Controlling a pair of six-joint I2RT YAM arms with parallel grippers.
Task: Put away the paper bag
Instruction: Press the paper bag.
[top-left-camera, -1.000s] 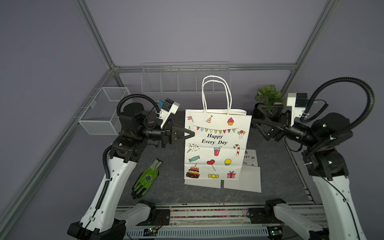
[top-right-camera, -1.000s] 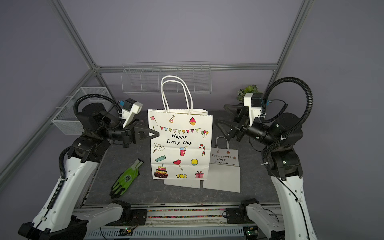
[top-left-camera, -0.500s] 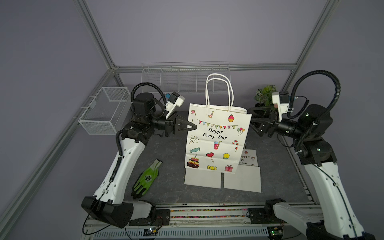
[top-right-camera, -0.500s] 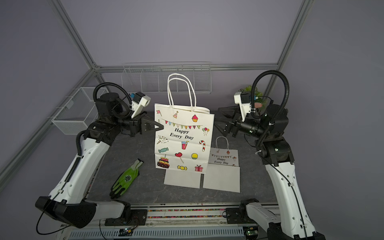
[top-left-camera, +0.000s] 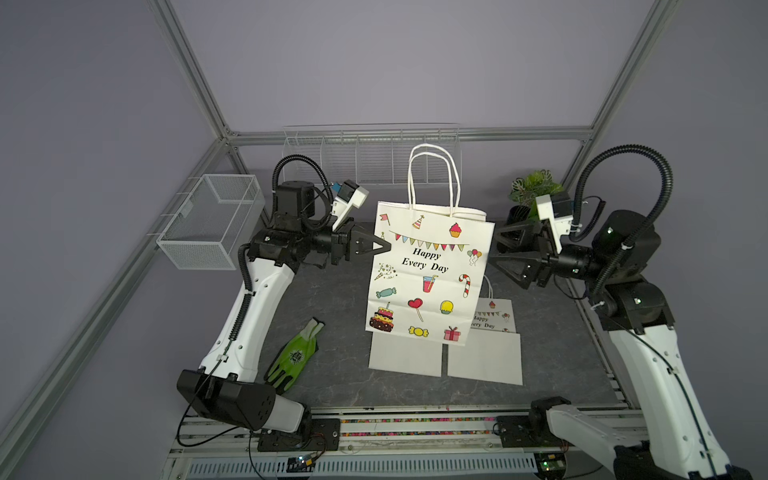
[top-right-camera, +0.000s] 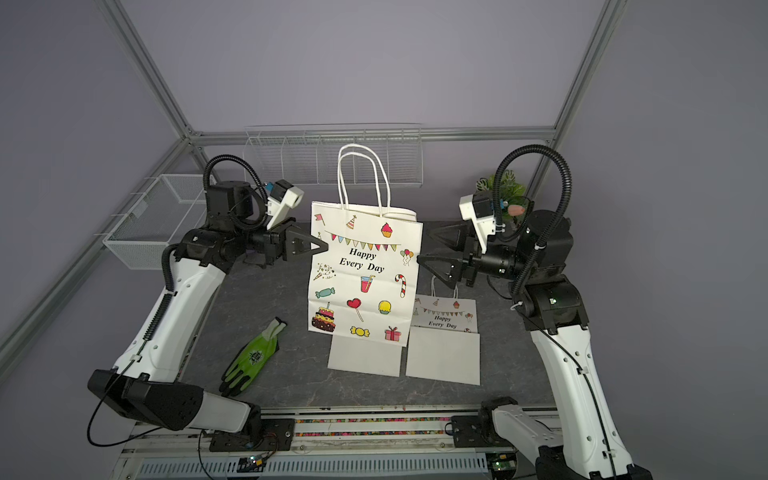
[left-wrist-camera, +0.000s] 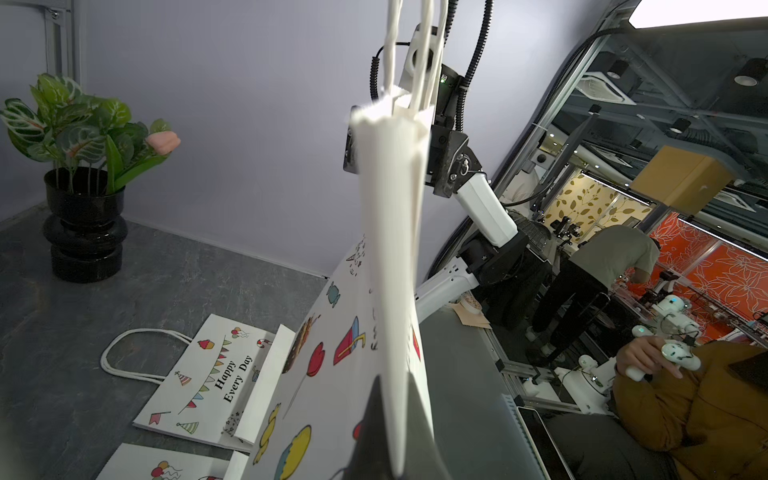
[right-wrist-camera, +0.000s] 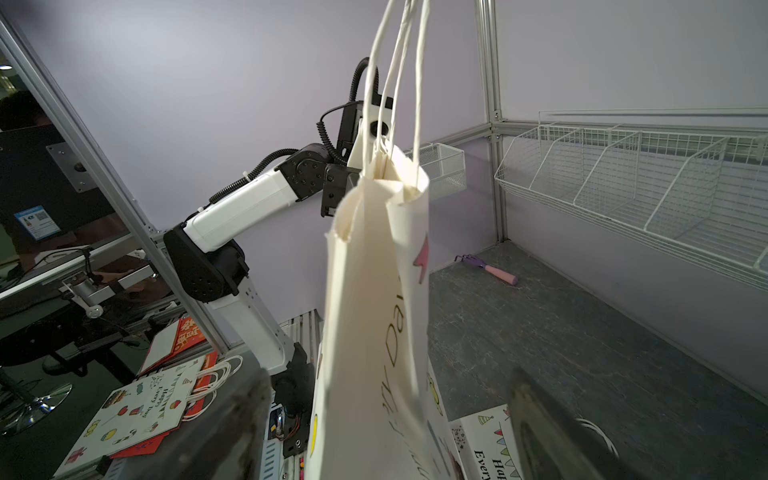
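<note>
- While the left gripper is clamping shut on the left edge of the paper bag, the bag is hanging upright over the middle of the table. Its printed face is turning toward both top views, and its long axis is running up and down with a slight tilt.
- Bag condition: the sides are lying pressed nearly flat, and the mouth is gaping a little at the top, as the right wrist view is showing.
- Below it: two flat bags are lying side by side on the table. The held bag's bottom edge is not touching them.
- Right gripper: the jaws are standing wide, holding nothing, and pointing at the bag's free right edge from the side.
- Deciding relation: that free edge is lying just beside the right fingertips, in line with the gap between them. One jaw is sitting toward the bag's front face and one toward its back. The right arm is the nearer one to this edge.
- Judgement: the coming move is likely calling for a short sideways advance and a closing of the jaws.
- Wire rack: hanging on the back wall behind the bag, and probably serving as the storage place.
- Glove: lying well apart from the bag, near the left arm.
</note>
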